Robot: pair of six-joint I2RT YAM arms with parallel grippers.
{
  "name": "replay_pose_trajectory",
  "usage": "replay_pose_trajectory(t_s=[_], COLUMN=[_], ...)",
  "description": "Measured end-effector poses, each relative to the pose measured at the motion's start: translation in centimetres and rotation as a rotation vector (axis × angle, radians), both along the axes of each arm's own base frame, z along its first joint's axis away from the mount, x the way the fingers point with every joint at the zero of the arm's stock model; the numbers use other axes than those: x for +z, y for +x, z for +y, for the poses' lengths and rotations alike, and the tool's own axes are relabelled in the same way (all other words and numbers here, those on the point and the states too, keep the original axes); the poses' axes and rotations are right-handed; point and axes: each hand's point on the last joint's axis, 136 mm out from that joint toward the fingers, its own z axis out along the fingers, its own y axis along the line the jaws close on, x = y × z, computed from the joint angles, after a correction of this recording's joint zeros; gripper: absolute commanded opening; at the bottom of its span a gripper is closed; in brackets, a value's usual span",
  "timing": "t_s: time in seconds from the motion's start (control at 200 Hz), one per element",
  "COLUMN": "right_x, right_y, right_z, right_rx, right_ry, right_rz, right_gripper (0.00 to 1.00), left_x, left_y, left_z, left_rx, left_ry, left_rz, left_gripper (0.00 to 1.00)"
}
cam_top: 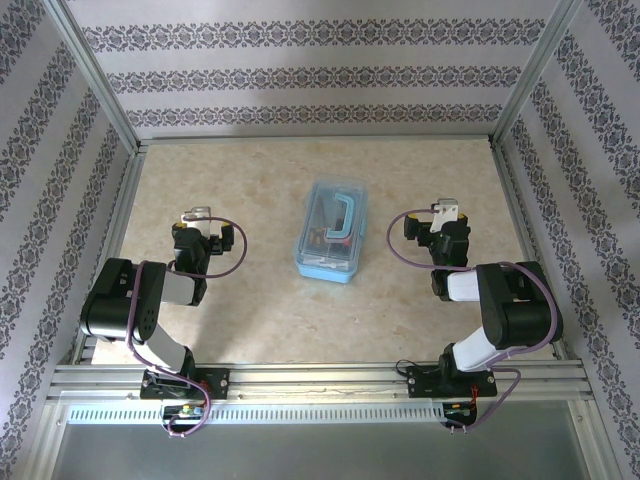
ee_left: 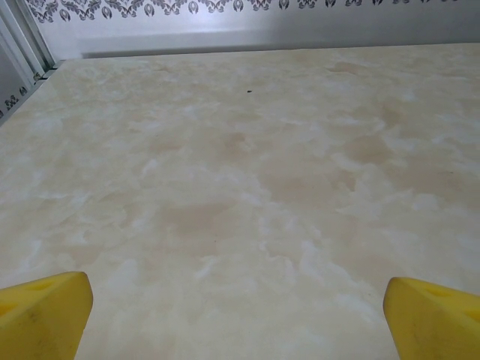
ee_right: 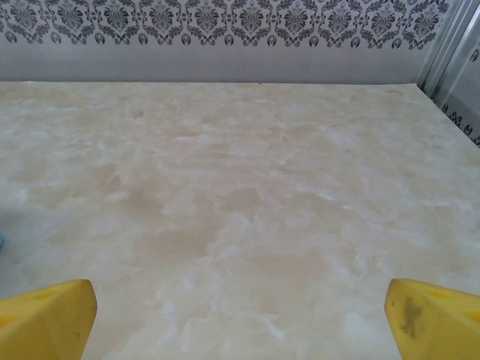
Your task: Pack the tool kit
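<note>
The tool kit (cam_top: 331,231) is a clear blue plastic case with a blue handle on its lid, lying closed in the middle of the table in the top view; tools show dimly through the lid. My left gripper (cam_top: 197,214) rests to the left of the case, well apart from it. My right gripper (cam_top: 447,211) rests to the right, also apart. Both stand open over bare tabletop. In the left wrist view the yellow fingertips (ee_left: 45,313) sit wide apart with nothing between them. The right wrist view shows its yellow fingertips (ee_right: 46,319) equally wide and empty.
The marble-patterned table (cam_top: 250,180) is boxed in by patterned walls and aluminium frame posts (cam_top: 95,75) at the back corners. A sliver of blue (ee_right: 1,241) shows at the left edge of the right wrist view.
</note>
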Motion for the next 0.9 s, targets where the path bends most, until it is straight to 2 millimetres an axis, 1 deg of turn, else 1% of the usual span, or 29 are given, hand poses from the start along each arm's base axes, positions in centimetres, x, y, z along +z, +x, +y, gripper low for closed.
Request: replay_pose_trajectory(t_s=[0.21,0.34,0.55,0.899], right_x=[0.0,-0.1,-0.1,-0.3], right_y=[0.0,0.0,-0.1,-0.4], right_z=[0.0,0.0,1.3,1.9], right_rx=[0.000,0.000,0.095,0.148], right_ry=[0.000,0.000,0.025,0.038], right_rz=[0.001,0.003,0.004,0.008], right_gripper=[0.98,0.98,0.98,0.98], left_x=[-0.1,-0.2,-0.2,-0.2], left_y=[0.0,0.0,0.0,0.0], left_z=[0.0,-0.4,-0.6,-0.8], left_rx=[-0.003,-0.023,-0.038,-0.049], left_ry=[-0.001,-0.007,-0.005,-0.002], left_rz=[0.005,0.010,0.011,0.012], left_gripper=[0.99,0.99,0.99,0.99])
